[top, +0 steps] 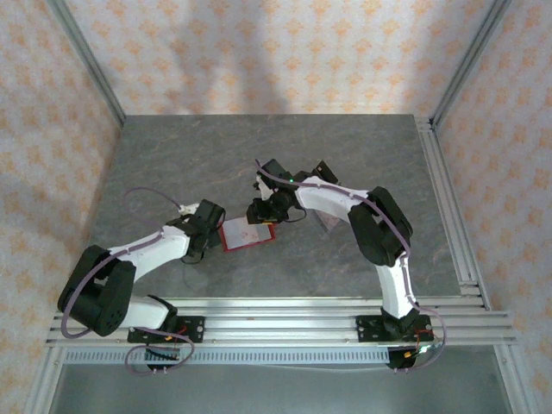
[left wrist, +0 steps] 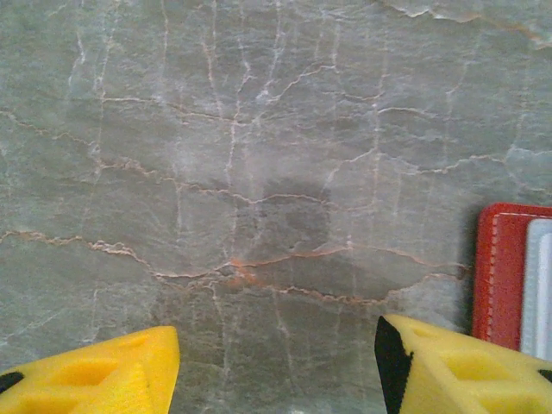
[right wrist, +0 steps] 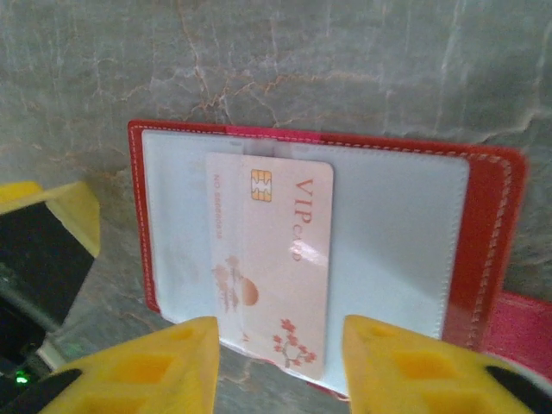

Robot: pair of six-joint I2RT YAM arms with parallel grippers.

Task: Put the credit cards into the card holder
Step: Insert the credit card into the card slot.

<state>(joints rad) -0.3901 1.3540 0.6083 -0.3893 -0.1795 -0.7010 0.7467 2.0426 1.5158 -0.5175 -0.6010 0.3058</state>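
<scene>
The card holder (right wrist: 492, 233), a red wallet, lies open on the table with its pale inside up; it also shows in the top view (top: 248, 234) and at the right edge of the left wrist view (left wrist: 498, 269). One pinkish-white credit card (right wrist: 280, 259) marked VIP lies crosswise on the pale lining, its near end past the wallet's edge. My right gripper (right wrist: 280, 366) hovers over that end, its yellow fingers apart on either side of the card, with a small gap showing at the right finger. My left gripper (left wrist: 276, 366) is open over bare table, just left of the wallet.
A clear acrylic stand (top: 329, 220) sits right of the wallet, partly behind my right arm (top: 345, 203). The grey marbled table (top: 172, 164) is ringed by patterned walls. Aluminium rails (top: 285, 315) run along the near edge and the right side.
</scene>
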